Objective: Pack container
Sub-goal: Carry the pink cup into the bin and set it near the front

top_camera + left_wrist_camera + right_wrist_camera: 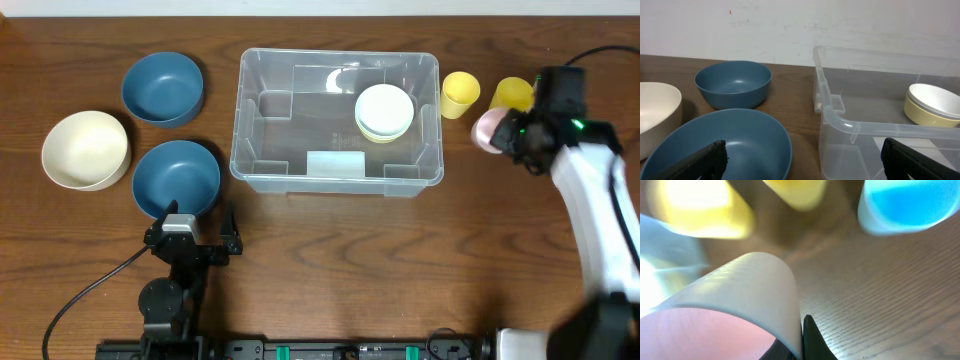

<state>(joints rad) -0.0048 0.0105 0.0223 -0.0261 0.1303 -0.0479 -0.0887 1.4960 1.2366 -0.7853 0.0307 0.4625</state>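
Two arms at a dark brown wooden table point(330, 260), seen from above. Clear container point(243, 130) at mid-table, toward the far edge, upright and open-topped. Inside, toward its right end, a stack of small bowls point(384, 111), white over pale yellow. Whitish label patch point(335, 164) at the container's near side, any print too small to read. Left of it, close together: far blue bowl point(163, 88), near blue bowl point(176, 178), cream bowl point(86, 149). Right of it: first yellow cup point(460, 94) just beside the wall, second yellow cup point(512, 95) farther out. Left gripper point(192, 225) just on the near side of the near blue bowl, jaws spread wide, holding nothing. Right gripper point(503, 133) beside the second yellow cup, pinched on a pink cup point(486, 130).

From the left wrist: plain white wall point(790, 25) behind the table, one tiny red speck on it. Black fingers point(705, 160) far apart at both lower corners. Container's rounded corner at right, stack within.

From the right wrist: close wood grain. Pink cup's pale wall at lower left, clamped against a dark finger point(810, 340). Blurred beyond, both yellow cups and a blue cup point(905, 205).
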